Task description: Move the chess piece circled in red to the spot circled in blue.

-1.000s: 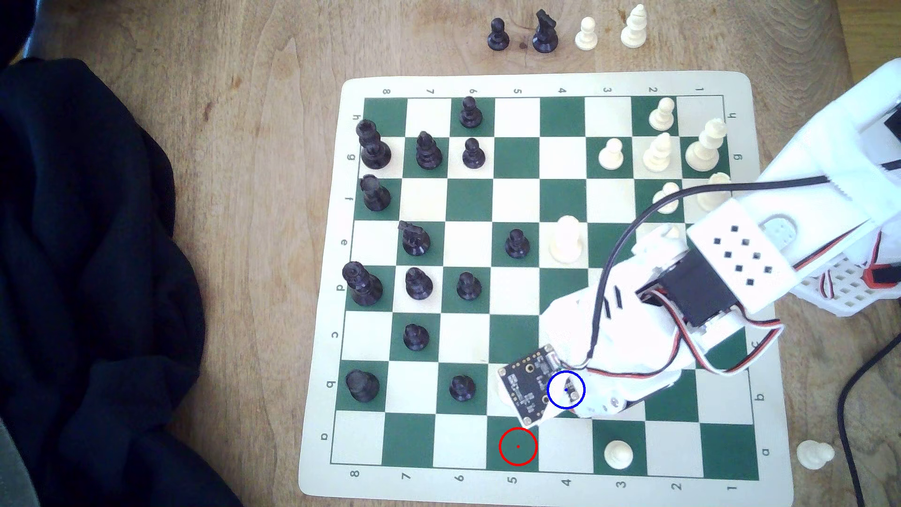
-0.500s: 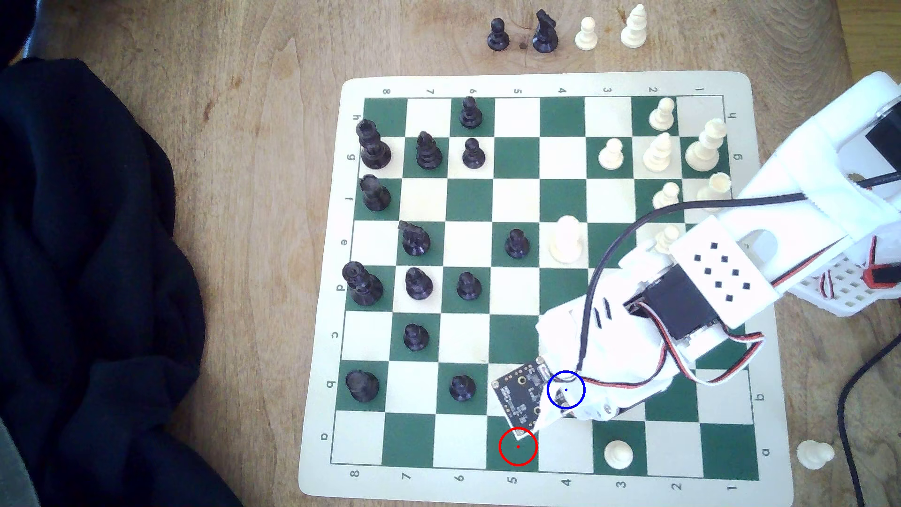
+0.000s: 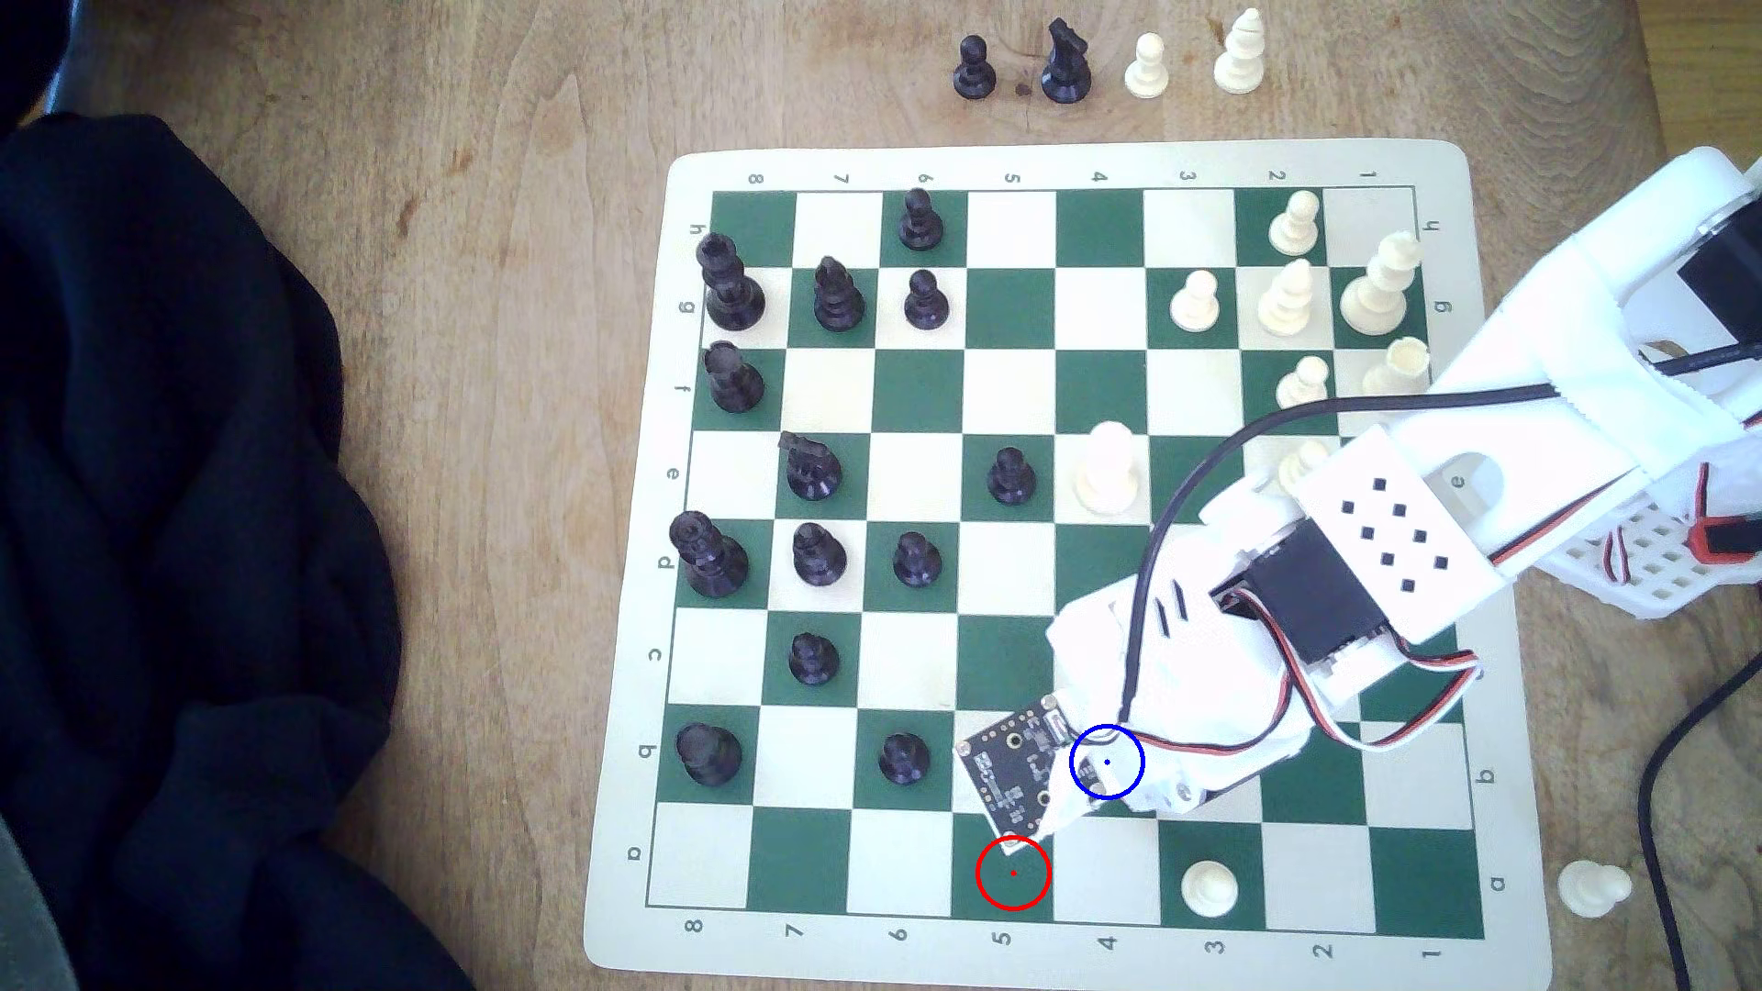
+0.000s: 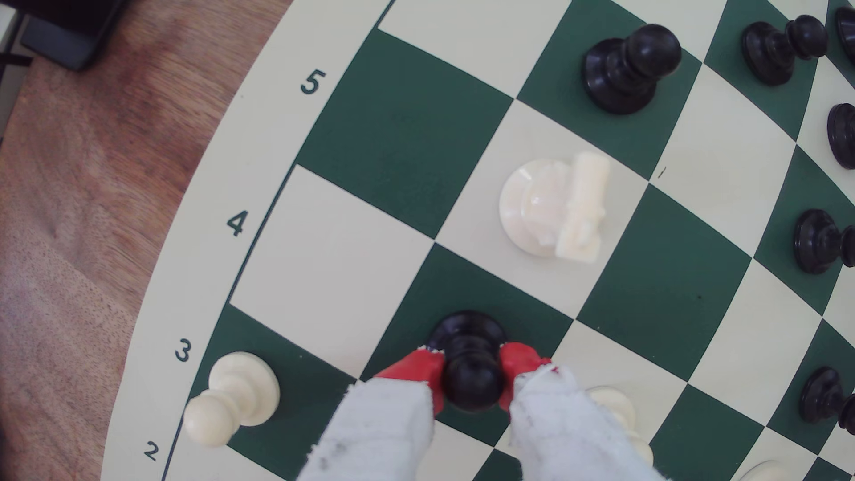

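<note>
Hand [image 4: 472,370] clamped on pawn [image 4: 469,365] neck, pawn upright; base directly over the dark green target square [image 4: 467,296].

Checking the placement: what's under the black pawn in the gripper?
A dark green square lies beneath the black pawn, held by the gripper. Whether its base touches the board isn't clear; the pawn's head covers that.
</note>
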`<action>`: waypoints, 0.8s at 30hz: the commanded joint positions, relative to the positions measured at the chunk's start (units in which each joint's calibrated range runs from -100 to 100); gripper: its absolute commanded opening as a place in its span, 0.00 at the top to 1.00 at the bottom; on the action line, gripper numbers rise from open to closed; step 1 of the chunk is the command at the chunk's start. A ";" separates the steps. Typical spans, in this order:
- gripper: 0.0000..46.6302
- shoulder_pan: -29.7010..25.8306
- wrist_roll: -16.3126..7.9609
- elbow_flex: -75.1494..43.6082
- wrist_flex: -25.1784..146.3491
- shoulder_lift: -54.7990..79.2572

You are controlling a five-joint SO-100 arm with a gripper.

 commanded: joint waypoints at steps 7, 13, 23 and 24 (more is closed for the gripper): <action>0.56 -0.05 -0.10 -0.72 -0.08 -2.55; 0.51 0.81 0.00 -1.81 3.52 -7.90; 0.51 0.65 -0.05 -0.91 11.63 -19.44; 0.51 0.58 -0.05 -0.54 12.62 -20.72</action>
